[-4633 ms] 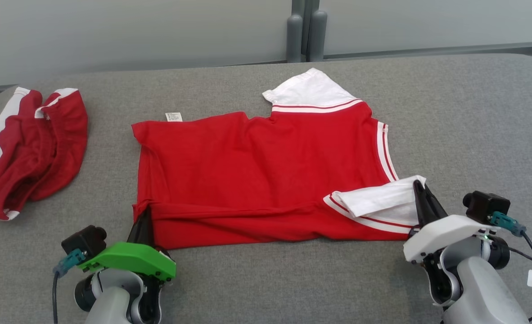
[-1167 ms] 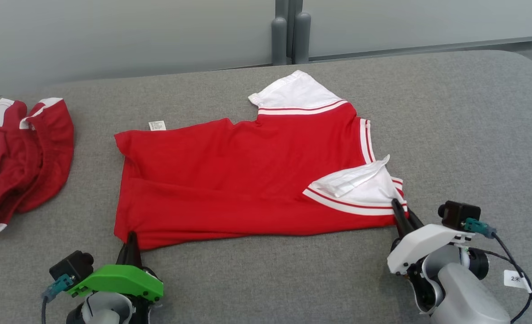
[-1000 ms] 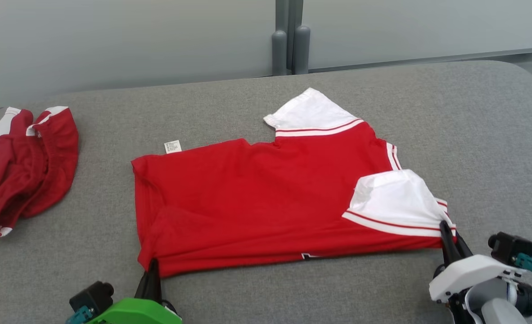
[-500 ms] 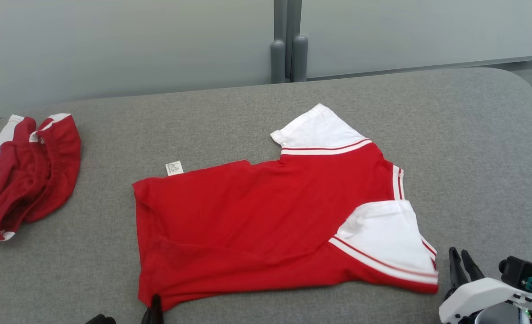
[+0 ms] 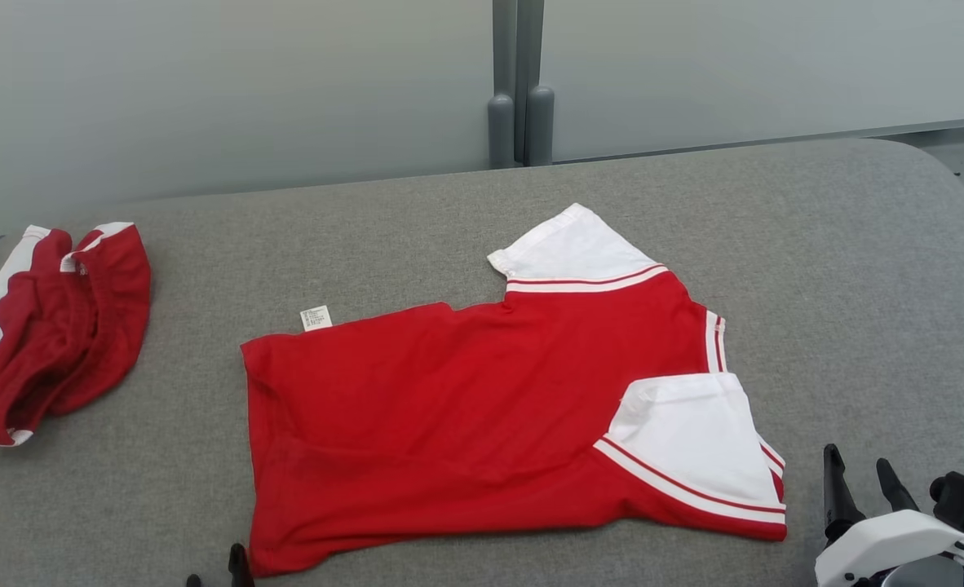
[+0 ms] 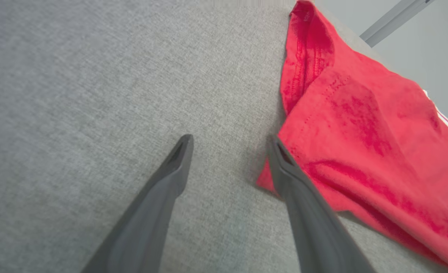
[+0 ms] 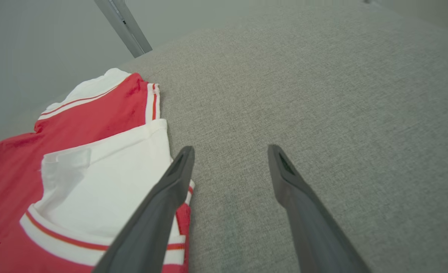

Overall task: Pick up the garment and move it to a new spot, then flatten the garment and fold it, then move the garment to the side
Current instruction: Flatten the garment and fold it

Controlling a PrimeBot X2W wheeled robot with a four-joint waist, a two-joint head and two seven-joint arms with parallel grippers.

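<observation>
Red shirt (image 5: 466,424) is lying flat-ish in the middle of the grey padded table (image 5: 816,244), white sleeves on the right side. Both grippers have their 2 fingers spread apart, nothing between them. Left gripper (image 6: 230,140) is right by the shirt's near left corner, right gripper (image 5: 857,456) just beside the near right sleeve. Another bunched red garment (image 5: 50,326) sits at the left edge.

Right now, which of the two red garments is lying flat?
The red shirt with white sleeves, at the centre of the grey surface, is spread flat. The other red garment, at the far left edge, is a crumpled heap.
</observation>
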